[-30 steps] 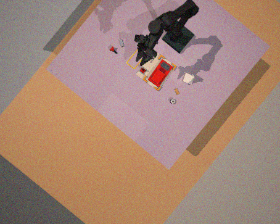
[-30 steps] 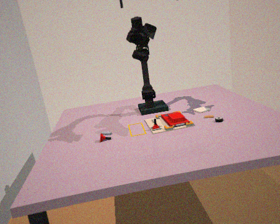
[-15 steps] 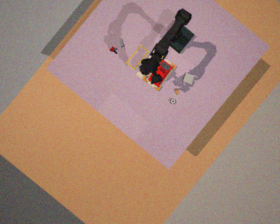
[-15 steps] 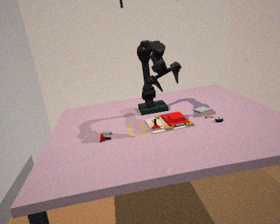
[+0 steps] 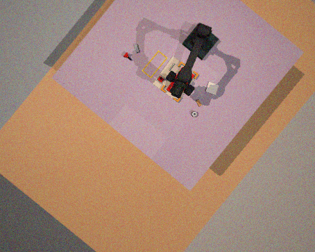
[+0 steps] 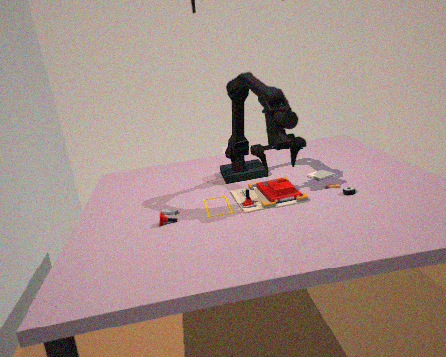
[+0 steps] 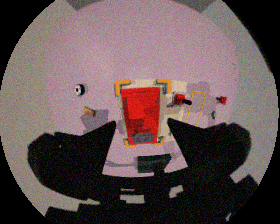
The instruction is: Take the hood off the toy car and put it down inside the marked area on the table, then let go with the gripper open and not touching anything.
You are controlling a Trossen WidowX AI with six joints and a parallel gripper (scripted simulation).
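The end effector point(image 5: 180, 83) point(image 6: 280, 167) point(image 7: 141, 121) stands wide, with nothing between its fingers. It points down above the toy car point(image 5: 170, 87) point(image 6: 279, 189) point(image 7: 141, 107), and a gap is visible between the fingertips and the car. The hood has its place on this red car, under the end effector, but I cannot tell its exact border. The marked area point(image 5: 150, 61) point(image 6: 220, 215) point(image 7: 198, 92), a thin yellow outline on the bench point(image 5: 128, 121) point(image 6: 182, 256) point(image 7: 90, 50), is to the left of the car.

The car is blocky, with a dark grey patch at its end nearest the arm's base. It sits on a flat cream board point(image 5: 165, 73) point(image 6: 252, 208) point(image 7: 175, 115), among orange corner brackets. On the board's left part stands a red piece point(image 5: 161, 78) point(image 6: 248, 202) point(image 7: 179, 99) with a black stem. The bench is pinkish and looks matt.

In the top view, the arm covers much of the car. In the wrist view, grain makes the small details of the car not easy to read.
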